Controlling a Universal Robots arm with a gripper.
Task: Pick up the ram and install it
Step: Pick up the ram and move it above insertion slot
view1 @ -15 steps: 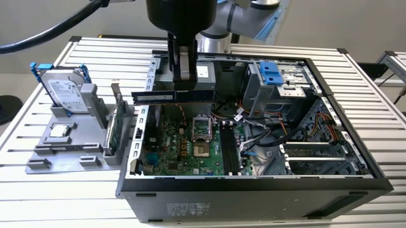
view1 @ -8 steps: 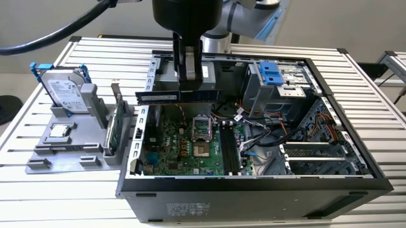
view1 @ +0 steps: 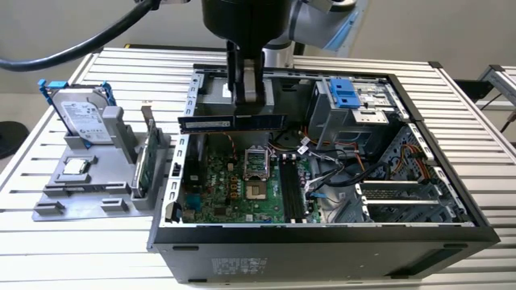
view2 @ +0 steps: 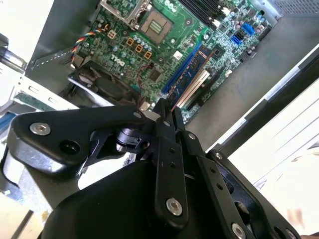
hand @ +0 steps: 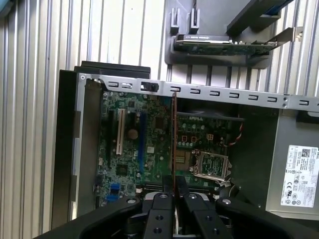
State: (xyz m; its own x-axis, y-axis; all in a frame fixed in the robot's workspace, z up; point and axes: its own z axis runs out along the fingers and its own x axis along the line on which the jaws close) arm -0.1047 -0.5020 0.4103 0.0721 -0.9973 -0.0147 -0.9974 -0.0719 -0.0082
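My fingers are clenched on the ram, gripping it near the middle of its upper edge. In the exterior view the ram hangs level in the air over the open computer case, above the rear part of the case's interior and clear of everything inside. Its long side runs across the case, and its ends stick out on both sides of my grip.

Inside the case, the motherboard lies flat on the bottom with the bare processor socket below the ram. The dark memory slots run alongside the socket, on the side toward the case's drive cage.

In the first wrist view I look straight down the ram, so it shows as a thin edge rising from between my fingers over the motherboard. In the second wrist view the ram reaches out from my fingers above the board, with its gold contact edge showing.

Outside the case, to the exterior view's left, a grey holder sits on the slatted counter. It carries the hard drive in its blue frame and, nearer the case, the green expansion card standing upright.
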